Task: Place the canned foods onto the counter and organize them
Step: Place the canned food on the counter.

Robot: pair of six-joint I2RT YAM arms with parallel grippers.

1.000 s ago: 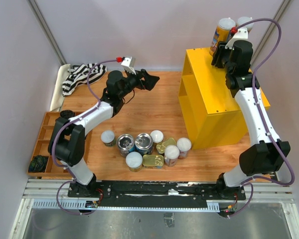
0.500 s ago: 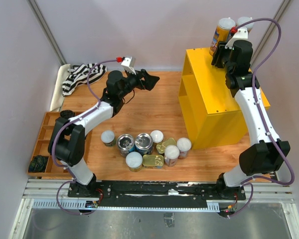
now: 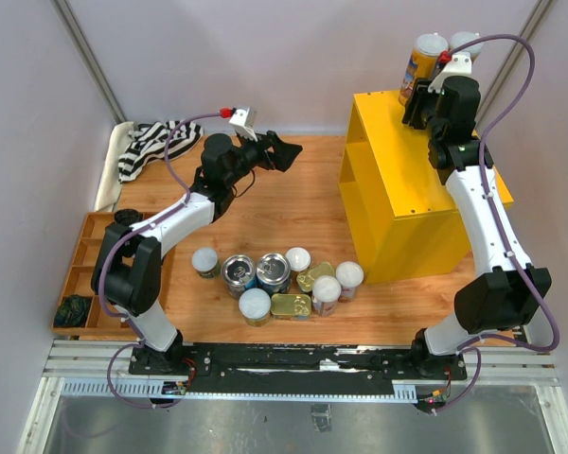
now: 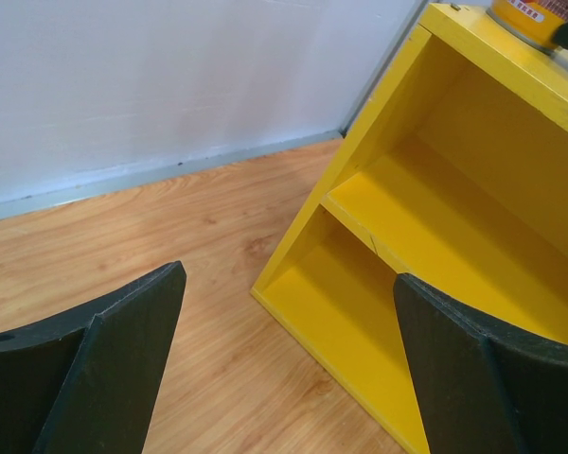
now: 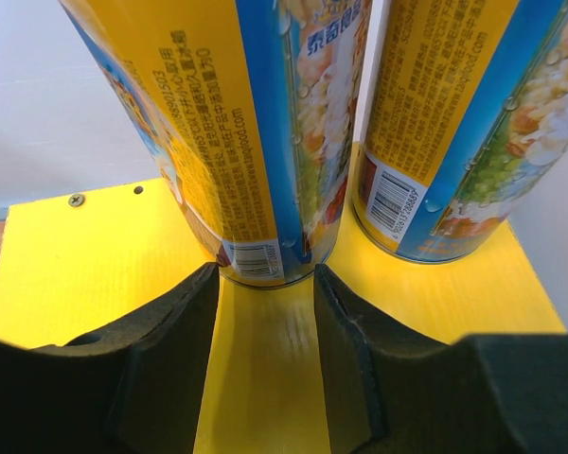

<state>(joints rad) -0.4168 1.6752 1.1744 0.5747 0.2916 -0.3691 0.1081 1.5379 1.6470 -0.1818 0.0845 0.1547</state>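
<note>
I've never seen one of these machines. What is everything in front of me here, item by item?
table: one, wooden, underneath everything
cabinet: one, yellow, table's right side
first tall can: one, yellow-blue, cabinet top
second tall can: one, yellow-blue, beside it
white-lidded cans: five, clustered near table front
silver-topped cans: two, blue, same cluster
gold tins: two, same cluster
striped cloth: one, black-white, far left
wooden tray: one, brown, left edge
dark lumps: two, in tray
left pincer: black, open, empty, over table
right pincer: black, partly closed, empty, in front of first tall can
</note>
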